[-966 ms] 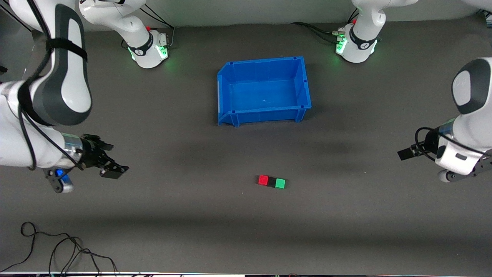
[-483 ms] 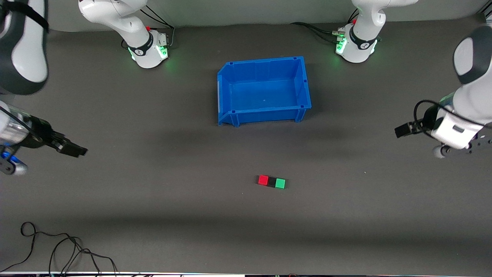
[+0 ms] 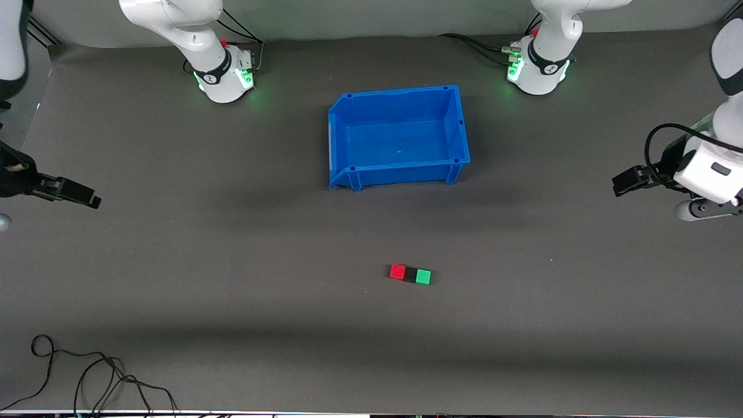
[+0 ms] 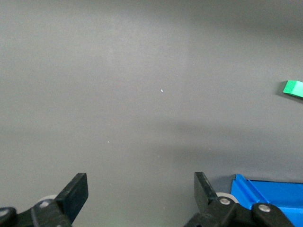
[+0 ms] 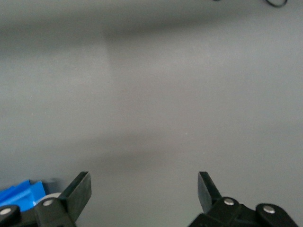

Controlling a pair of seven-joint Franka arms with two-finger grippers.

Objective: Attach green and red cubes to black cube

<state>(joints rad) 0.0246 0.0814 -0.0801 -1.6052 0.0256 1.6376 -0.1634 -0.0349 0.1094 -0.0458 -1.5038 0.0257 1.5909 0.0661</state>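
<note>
The red cube [image 3: 397,271], the black cube [image 3: 411,274] and the green cube [image 3: 424,277] lie in one touching row on the dark table, black in the middle, nearer to the front camera than the blue bin. The green cube's edge also shows in the left wrist view [image 4: 294,88]. My left gripper [image 3: 622,184] is open and empty, up in the air over the table's left-arm end. My right gripper [image 3: 78,194] is open and empty over the table's right-arm end. Both are well away from the cubes. Their open fingers show in the left wrist view [image 4: 140,191] and right wrist view [image 5: 144,191].
An empty blue bin [image 3: 339,145] stands mid-table, farther from the front camera than the cubes; a corner shows in the left wrist view [image 4: 265,189] and right wrist view [image 5: 21,194]. A black cable [image 3: 87,377] lies at the table's near edge, at the right arm's end.
Both arms have drawn back from the middle toward their own ends of the table and toward their bases. The row of cubes has not moved.
</note>
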